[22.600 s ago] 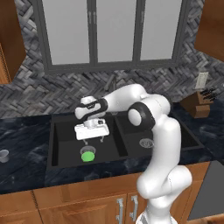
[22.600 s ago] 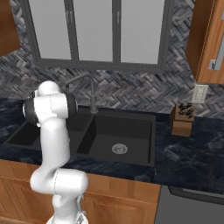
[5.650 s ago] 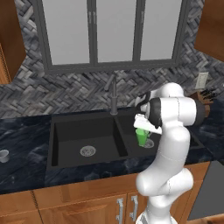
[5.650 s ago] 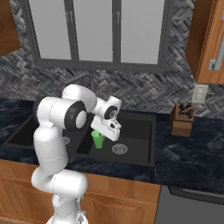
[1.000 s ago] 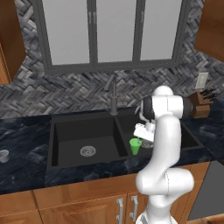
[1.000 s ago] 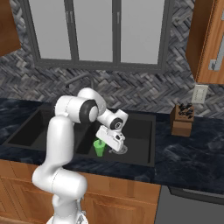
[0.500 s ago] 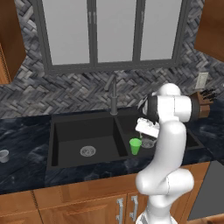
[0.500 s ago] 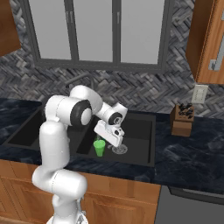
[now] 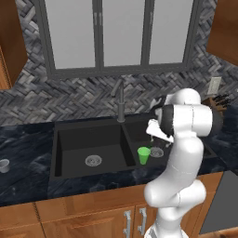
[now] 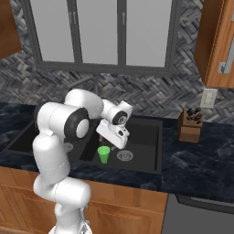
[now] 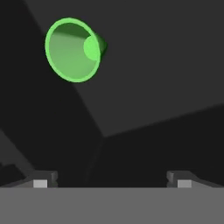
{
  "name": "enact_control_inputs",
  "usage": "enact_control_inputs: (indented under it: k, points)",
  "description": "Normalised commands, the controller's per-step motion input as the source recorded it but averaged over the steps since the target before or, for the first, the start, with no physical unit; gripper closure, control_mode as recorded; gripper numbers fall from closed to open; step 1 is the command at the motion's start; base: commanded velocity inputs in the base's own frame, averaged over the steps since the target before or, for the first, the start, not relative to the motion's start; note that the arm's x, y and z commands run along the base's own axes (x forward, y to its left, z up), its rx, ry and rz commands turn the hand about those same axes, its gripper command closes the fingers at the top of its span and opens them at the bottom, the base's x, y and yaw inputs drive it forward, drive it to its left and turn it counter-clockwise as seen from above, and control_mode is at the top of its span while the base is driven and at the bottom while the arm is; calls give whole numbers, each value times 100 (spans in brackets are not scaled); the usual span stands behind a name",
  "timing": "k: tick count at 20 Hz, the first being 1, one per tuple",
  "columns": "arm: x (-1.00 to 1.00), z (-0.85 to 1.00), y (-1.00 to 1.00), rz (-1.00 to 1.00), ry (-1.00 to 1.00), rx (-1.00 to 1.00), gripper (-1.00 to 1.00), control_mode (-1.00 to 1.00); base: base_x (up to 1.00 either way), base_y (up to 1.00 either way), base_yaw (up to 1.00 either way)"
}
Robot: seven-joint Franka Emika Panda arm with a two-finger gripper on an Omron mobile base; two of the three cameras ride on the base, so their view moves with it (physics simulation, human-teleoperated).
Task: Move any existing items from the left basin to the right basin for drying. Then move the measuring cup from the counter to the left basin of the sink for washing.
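The green tumbler stands upright on the floor of the right basin, beside its steel drain. My gripper hangs open a little above and behind the tumbler, holding nothing. In the hand view the tumbler sits far up and to the left of the gripper, seen down its mouth. The left basin holds just its drain. The small grey measuring cup rests on the counter at the far left.
A dark slim faucet rises behind the sink's centre divider. A knife block stands on the counter right of the sink, under a wall outlet. Wooden wall cabinets hang at both sides.
My open gripper has lifted up and back from the green tumbler, which stays standing in the right basin.
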Motion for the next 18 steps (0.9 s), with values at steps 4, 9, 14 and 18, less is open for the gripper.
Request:
enact_control_inputs:
  k: [4, 9, 14, 18]
  points:
    - [-18, 52, 5, -1, 0, 0, -100, -100, 0, 0, 0]
    - [-19, 44, 16, -3, 0, 0, -100, -100, 0, 0, 0]
    - [-16, 38, 30, -2, 0, -2, -100, -100, 0, 0, 0]
    - [-21, 33, 32, 0, 0, -5, -100, -100, 0, 0, 0]
